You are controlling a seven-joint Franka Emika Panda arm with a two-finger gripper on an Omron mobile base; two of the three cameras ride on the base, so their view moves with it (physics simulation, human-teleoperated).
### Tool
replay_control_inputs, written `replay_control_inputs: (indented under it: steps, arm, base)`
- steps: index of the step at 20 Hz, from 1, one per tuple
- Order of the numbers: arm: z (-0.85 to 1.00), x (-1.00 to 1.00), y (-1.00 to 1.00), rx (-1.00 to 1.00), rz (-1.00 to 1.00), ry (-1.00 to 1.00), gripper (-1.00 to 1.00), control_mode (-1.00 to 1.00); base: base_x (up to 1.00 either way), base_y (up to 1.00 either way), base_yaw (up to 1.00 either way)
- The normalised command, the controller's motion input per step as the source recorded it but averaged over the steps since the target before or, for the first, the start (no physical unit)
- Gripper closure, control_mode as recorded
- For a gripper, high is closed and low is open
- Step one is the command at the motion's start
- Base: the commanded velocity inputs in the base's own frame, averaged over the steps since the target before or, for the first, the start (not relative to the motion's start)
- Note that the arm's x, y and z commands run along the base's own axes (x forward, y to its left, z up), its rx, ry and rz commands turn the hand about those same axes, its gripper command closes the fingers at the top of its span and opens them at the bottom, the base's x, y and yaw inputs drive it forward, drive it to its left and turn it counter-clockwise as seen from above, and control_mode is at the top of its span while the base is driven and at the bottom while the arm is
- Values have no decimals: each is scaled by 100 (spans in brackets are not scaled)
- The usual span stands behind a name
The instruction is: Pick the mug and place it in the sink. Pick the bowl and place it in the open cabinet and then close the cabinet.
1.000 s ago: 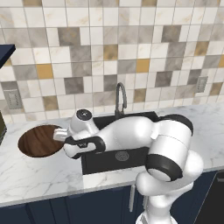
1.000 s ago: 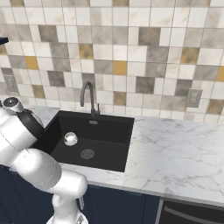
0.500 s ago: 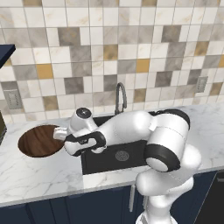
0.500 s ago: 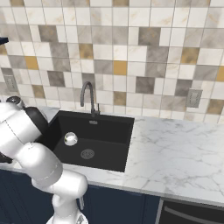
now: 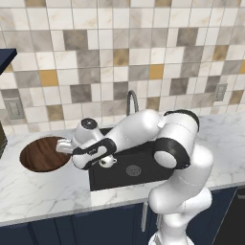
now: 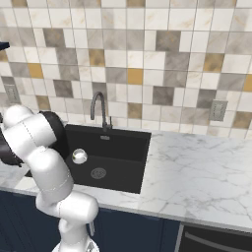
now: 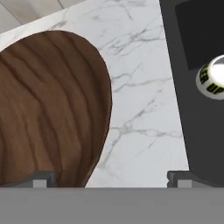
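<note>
The wide brown wooden bowl [image 5: 40,154] lies on the marble counter left of the sink [image 5: 143,170]. My gripper [image 5: 63,146] hovers at the bowl's right rim, open, with nothing between its fingers. In the hand view the bowl [image 7: 48,109] spreads over the left side and the gripper [image 7: 109,179] straddles its right edge, with one fingertip over the wood and the other over the marble by the sink [image 7: 197,109]. The small white mug [image 5: 106,161] [image 6: 79,156] [image 7: 213,81] lies inside the black sink [image 6: 118,147]. A navy corner of the cabinet [image 5: 6,54] shows at the upper left.
A curved grey tap [image 5: 131,101] [image 6: 98,106] stands behind the basin. The tiled wall backs the counter, with an outlet [image 5: 14,109] at the left and another [image 5: 220,92] at the right. White marble [image 6: 197,172] stretches right of the sink.
My hand has drifted a little left toward the bowl's rim and the arm's elbow has swung along. Mug and bowl have stayed where they were. The jaws remain open.
</note>
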Motion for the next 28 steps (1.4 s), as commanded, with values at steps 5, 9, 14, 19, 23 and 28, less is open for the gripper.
replay_control_inputs:
  steps: [5,9,14,19,23,28]
  arm:
    - [-19,23,25,0,0,0,-100,-100]
    - [-18,18,26,0,0,0,-100,-100]
    - [-12,17,29,0,0,0,-100,-100]
    - [-18,16,33,0,-1,0,100,-100]
    - [-8,7,15,0,0,0,100,-100]
    - [0,16,0,2,-12,1,100,-100]
  base:
    - [0,0,0]
    - [0,0,0]
    - [0,0,0]
    - [0,0,0]
    - [0,0,0]
    - [0,0,0]
